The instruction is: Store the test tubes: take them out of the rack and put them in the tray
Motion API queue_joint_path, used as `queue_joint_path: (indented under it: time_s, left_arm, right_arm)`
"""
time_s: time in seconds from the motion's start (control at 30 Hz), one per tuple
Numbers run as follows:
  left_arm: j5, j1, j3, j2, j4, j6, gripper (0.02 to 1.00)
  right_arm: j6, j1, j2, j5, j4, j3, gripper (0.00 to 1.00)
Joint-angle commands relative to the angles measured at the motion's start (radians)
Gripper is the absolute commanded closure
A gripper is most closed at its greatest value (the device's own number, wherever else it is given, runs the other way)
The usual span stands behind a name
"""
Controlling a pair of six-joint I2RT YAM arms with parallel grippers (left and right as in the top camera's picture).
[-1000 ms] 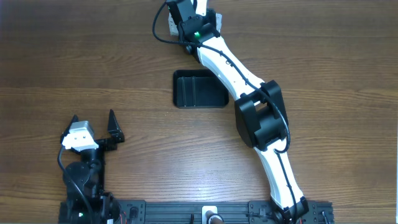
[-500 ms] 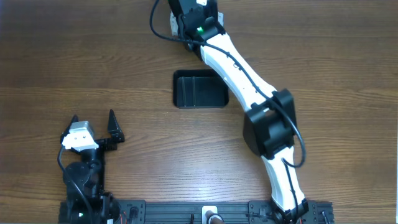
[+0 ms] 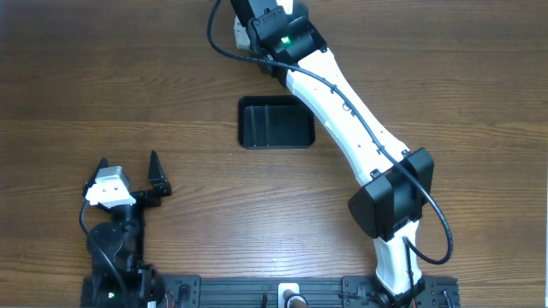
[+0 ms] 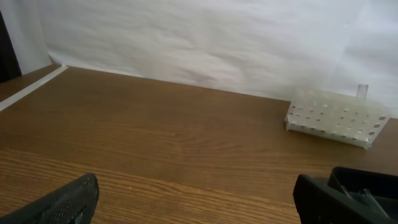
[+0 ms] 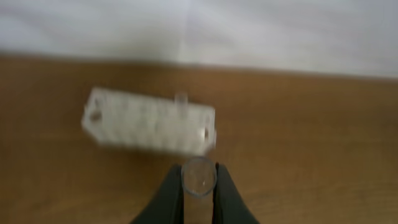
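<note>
Tubes are both up past the tray's far side, one in the rack and one in a gripper. Going left to right:

The left gripper (image 3: 128, 159) sits well apart from the tray (image 3: 261, 128), out on its near-left side and close to its own arm's base. Its fingers are spread wide, and in its wrist view there's plain wood table (image 3: 445, 94) showing in the gap between them.

The tray is the shallow black one around the middle of the table, with a ribbed floor. In the top view the right arm's white link crosses over the tray's far-right corner.

The rack (image 4: 336, 117) is the white block full of holes. It lies flat on the table beyond the tray's far side, a bit left of the tray's middle, near the white backdrop (image 4: 205, 43). The racked tube (image 4: 362, 92) stands upright in it, poking out of the row on the side away from the tray, toward the rack's right end.

The right gripper (image 5: 198, 171) is up there too, past the tray's far side, and from its wrist view it's on the tray side of the rack. Its fingers are pinched in narrow on the held tube (image 5: 198, 182), one on each side. That tube is clear, with its open mouth pointing back at the wrist camera. It's out of the rack and apart from it, though near. It's held well up off the table.
</note>
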State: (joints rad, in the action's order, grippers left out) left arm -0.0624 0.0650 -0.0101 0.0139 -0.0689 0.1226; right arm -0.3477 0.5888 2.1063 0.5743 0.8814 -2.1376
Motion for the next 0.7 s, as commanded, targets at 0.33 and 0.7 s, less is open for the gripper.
queue_joint_path:
  time_s: [0.33,0.7]
  left_arm:
    - [0.006,0.005,0.005,-0.007,0.0,-0.018,0.018]
    - [0.006,0.005,0.004,-0.007,0.0,-0.018,0.02]
  right_arm:
    - [-0.292,0.023,-0.032,-0.304,0.328,-0.015,0.987]
    - [-0.348,0.002,-0.001,-0.397,0.485,-0.012,0.989]
